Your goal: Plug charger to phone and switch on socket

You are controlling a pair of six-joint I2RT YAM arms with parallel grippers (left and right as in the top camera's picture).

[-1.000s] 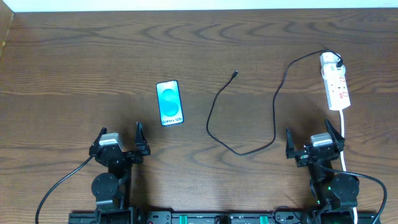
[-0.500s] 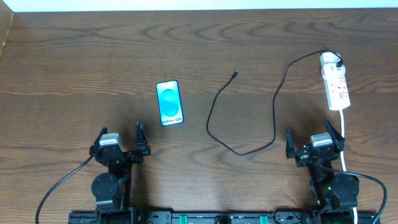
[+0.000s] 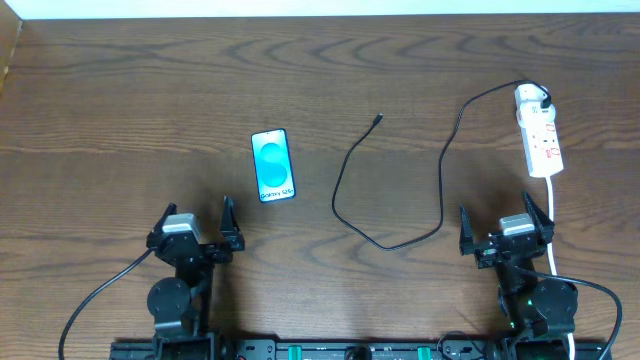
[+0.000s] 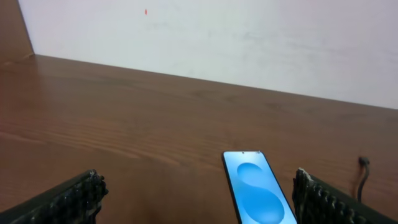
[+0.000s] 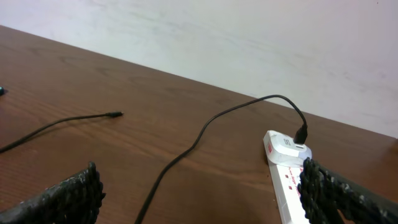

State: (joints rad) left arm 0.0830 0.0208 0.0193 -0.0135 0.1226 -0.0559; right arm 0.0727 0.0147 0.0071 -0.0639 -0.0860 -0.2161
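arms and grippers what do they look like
Both are black with round joints. The left gripper and right gripper each have a small grey block behind two black jaws with ribbed inner faces. A black cable trails from each base.

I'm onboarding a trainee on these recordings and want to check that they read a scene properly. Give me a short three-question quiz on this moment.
1. True or false: the small plug of the charger lies apart from the phone.
2. What is plugged into the socket? A nothing; B the charger's black plug; C the phone.
3. Fill in: the fingers of the left gripper and the right gripper stand ___.
Key: 1 true; 2 B; 3 open.
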